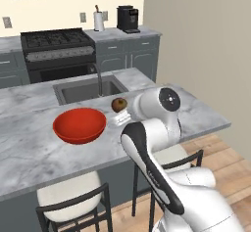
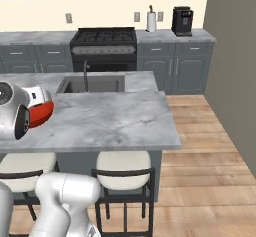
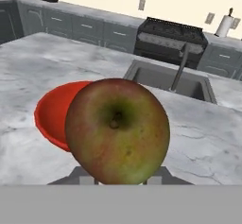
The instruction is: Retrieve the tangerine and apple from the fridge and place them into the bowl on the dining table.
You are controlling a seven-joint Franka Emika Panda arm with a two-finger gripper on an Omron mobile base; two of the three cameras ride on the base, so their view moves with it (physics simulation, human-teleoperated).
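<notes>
pincer [image 1: 119,109] is clamped tight on the apple [image 3: 117,131], hanging just right of the red bowl [image 1: 79,125] over the worktop [image 1: 29,152]

Legible text: none found.
Coffee machine [image 1: 128,18]: no readable brand.
Stove [image 1: 58,52]: no readable markings.

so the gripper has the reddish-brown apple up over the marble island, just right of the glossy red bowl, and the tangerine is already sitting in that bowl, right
Not quite: the wide glossy red bowl is empty, with no tangerine in it, as the left base view shows. The rest holds: the gripper holds the round reddish-brown apple above the grey-white marble island, just right of the bowl.
</notes>
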